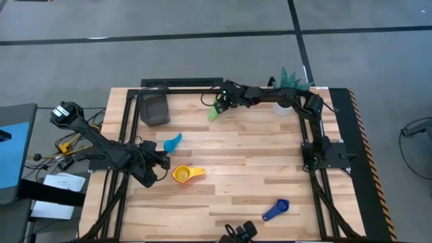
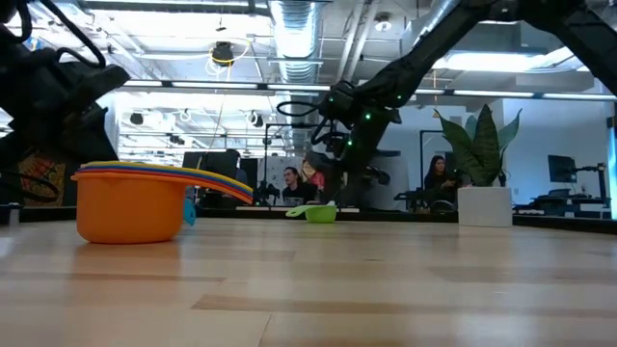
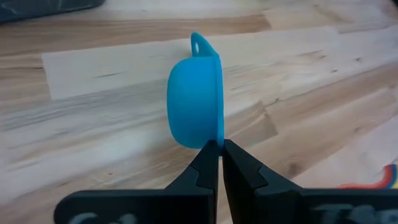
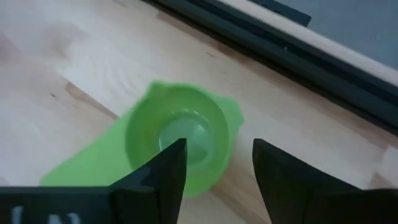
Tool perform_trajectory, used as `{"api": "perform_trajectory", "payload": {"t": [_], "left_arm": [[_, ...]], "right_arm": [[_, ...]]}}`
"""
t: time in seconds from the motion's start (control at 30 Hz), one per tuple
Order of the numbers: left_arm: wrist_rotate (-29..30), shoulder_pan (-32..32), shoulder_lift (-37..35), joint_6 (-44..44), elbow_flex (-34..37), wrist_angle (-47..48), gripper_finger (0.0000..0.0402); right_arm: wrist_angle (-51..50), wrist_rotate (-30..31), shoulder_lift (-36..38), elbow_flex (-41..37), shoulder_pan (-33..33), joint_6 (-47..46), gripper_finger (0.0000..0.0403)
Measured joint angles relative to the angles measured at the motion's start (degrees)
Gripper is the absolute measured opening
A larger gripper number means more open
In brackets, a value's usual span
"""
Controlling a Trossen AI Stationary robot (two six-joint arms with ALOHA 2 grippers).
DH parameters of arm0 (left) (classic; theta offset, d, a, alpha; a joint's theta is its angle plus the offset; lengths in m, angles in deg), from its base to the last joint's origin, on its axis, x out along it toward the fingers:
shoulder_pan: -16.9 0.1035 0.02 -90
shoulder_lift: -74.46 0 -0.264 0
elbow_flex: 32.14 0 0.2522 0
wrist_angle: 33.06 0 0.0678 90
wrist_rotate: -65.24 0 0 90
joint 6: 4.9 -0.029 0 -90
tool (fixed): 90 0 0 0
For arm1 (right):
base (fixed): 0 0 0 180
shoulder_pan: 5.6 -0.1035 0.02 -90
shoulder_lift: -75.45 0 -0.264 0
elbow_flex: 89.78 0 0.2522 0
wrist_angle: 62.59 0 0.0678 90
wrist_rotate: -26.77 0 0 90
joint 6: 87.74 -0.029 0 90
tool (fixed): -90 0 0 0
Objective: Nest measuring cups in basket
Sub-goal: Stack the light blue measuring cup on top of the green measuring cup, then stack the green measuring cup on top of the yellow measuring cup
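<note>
My left gripper (image 1: pixel 162 156) (image 3: pixel 220 149) is shut on a light blue measuring cup (image 1: pixel 173 142) (image 3: pixel 194 99) left of the table's middle. A stack of nested cups (image 1: pixel 183 174) (image 2: pixel 130 202) stands on the table just beside it, orange outside and yellow inside, with coloured handles fanning out. My right gripper (image 1: pixel 221 102) (image 4: pixel 217 162) hovers open above the green cup (image 1: pixel 214 113) (image 4: pixel 180 137), which stands upright on its base near the far edge. A blue cup (image 1: pixel 275 210) lies near the near edge. The dark basket (image 1: pixel 154 108) sits at the far left corner. My left gripper pinches the light blue cup's rim (image 3: pixel 217 134) between its two fingertips, on the side opposite the handle (image 3: pixel 200 43). The cup is tipped on edge, its bowl bulging sideways and its handle pointing away from the fingers. Whether it touches the table I cannot tell.
A white pot with a green plant (image 1: pixel 287 101) (image 2: pixel 484 204) stands at the far right, beside the right arm. A black rail (image 4: pixel 292 50) runs along the far edge. Bare wood lies in the table's middle (image 1: pixel 250 162). People sit in the room behind (image 2: pixel 439 178).
</note>
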Motion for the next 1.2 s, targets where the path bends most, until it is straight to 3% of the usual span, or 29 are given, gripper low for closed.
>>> {"api": "perform_trajectory", "payload": {"t": [0.17, 0.27, 0.5, 0.67, 0.87, 1.03, 1.2], "left_arm": [[-2.2, 0.0, 0.0, 1.6, 0.0, 3.9, 0.0000], [-2.6, 0.0, 0.0, 2.6, 0.0, 5.0, 0.0000], [-2.9, 0.0, 0.0, -0.8, 0.0, 0.1, 0.0005], [-2.3, 0.0, 0.0, -6.6, 0.0, -5.4, 0.0047], [-2.6, 0.0, 0.0, -7.0, 0.0, -3.9, 0.0116], [-2.4, 0.0, -0.1, -7.6, 0.0, -1.6, 0.0157], [3.3, 0.0, -0.2, -17.1, -2.2, -2.2, 0.0167]], "right_arm": [[-2.6, -0.1, 0.0, 0.5, 0.2, 0.1, 0.0179], [-3.7, -3.3, 0.0, 0.5, 1.0, 0.4, 0.0160], [-4.3, -7.3, 0.0, 0.5, 2.2, 0.6, 0.0107], [-4.5, -7.5, 0.0, 0.5, 2.2, 2.1, 0.0065], [-7.2, -7.5, 0.2, 0.5, 1.2, 6.1, 0.0013], [-9.3, -7.4, 0.7, 0.6, -1.4, 10.1, 0.0016], [-10.6, -7.3, 2.5, 0.3, -6.7, 17.1, 0.0008]]}}
